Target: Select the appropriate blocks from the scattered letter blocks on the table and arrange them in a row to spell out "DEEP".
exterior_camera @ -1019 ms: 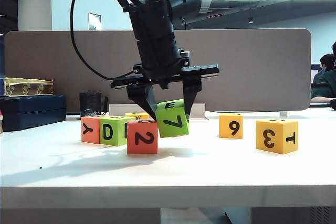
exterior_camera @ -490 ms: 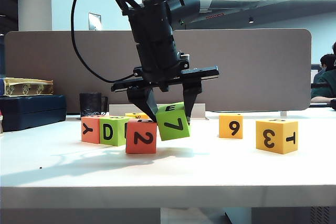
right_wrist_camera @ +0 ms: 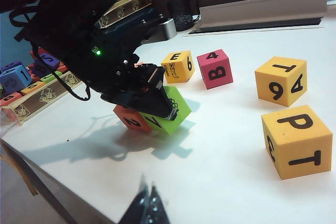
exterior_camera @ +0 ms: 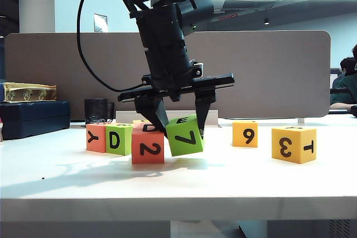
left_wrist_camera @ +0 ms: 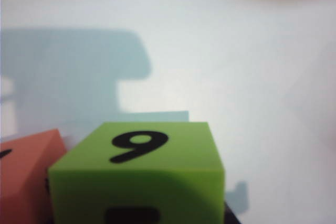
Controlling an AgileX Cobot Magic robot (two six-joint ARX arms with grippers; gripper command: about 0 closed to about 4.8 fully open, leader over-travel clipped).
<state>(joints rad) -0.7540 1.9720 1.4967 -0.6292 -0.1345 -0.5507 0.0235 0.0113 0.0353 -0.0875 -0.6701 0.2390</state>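
Observation:
My left gripper reaches down over the middle of the white table, shut on the green "7" block. That block is slightly tilted and pressed against the salmon-orange "2" block. In the left wrist view the green block fills the jaws, its "9" face showing, with the salmon block beside it. The yellow "3"/"T" block and a yellow "9" block stand to the right. My right gripper is shut and empty, hovering apart near the table's edge.
A green "D" block and a salmon "Y" block stand left of the "2" block. A yellow "E" block and a pink "B" block lie farther back. A black mug and a blue box sit back left.
The left gripper has lowered the green "7" block toward the table. The salmon "2" block has been nudged slightly left.

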